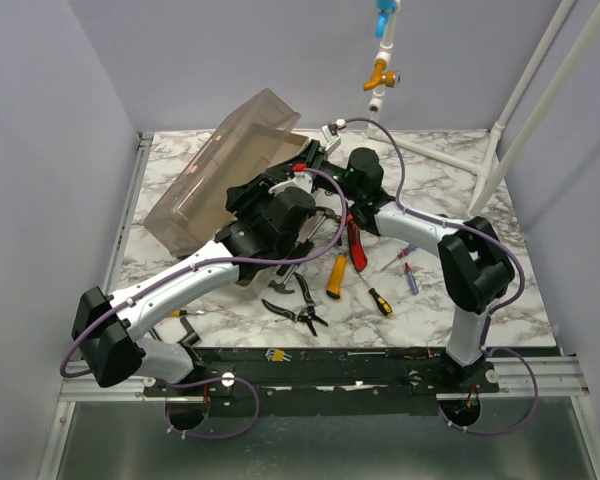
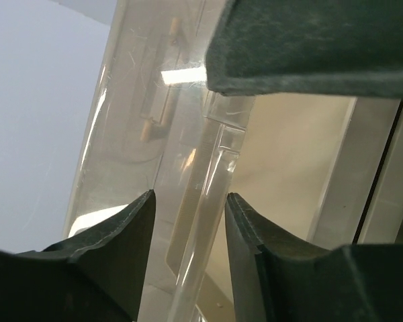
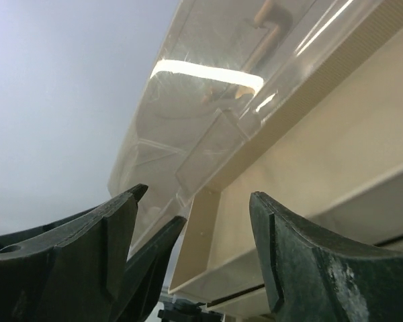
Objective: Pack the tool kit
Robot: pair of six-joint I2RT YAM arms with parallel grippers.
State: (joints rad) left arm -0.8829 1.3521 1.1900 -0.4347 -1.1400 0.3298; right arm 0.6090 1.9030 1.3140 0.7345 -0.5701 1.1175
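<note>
Left tool stands with its two dark fingers on either side of the clear edge of the lid. One finger looks to be against the plastic, but whether the pair is truly clamped on it I cannot tell. Right tool is released and spread wide, with the beige corner of the case base showing beyond the gap under the raised lid. A further dark shape sits just inside one of its fingers, too close to make out.

From above, hex keys lie at the near edge. Just past them, loose on the marble surface, are black pliers, a black-and-yellow screwdriver, an orange-handled tool, a small blue screwdriver and red-handled pliers, all outside the case. A yellow-tipped piece is partly tucked under the left arm.

Farther back, the tool case sits left of centre, its smoky translucent lid tilted up and away. Both arms meet over the base and cover nearly all of it, so what lies inside cannot be seen. The left tool also hides part of the right tool in this view.
</note>
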